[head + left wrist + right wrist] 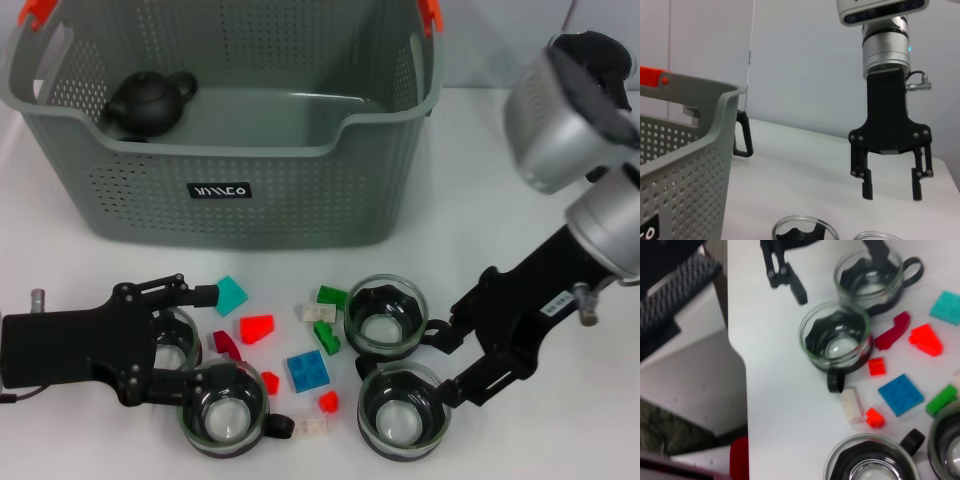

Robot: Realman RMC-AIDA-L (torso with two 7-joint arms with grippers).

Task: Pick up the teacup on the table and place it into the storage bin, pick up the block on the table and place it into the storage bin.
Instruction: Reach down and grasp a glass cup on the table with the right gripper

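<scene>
The grey perforated storage bin (230,190) stands at the back with a black teapot (148,100) inside. Several glass teacups stand in front: far left (178,342), front left (222,415), centre right (385,318) and front right (403,410). Loose blocks lie between them, among them teal (232,294), red (257,328) and blue (307,372) ones. My left gripper (208,335) is open, low over the table, its fingers straddling the far-left teacup (870,275). My right gripper (445,365) is open and empty beside the two right teacups; it also shows in the left wrist view (892,190).
Green blocks (330,297), white blocks (318,313), small red blocks (328,401) and a dark red piece (226,345) are scattered mid-table. The bin's orange-red clips (38,10) sit on its rim. The table's edge (737,370) lies near the front-left cup.
</scene>
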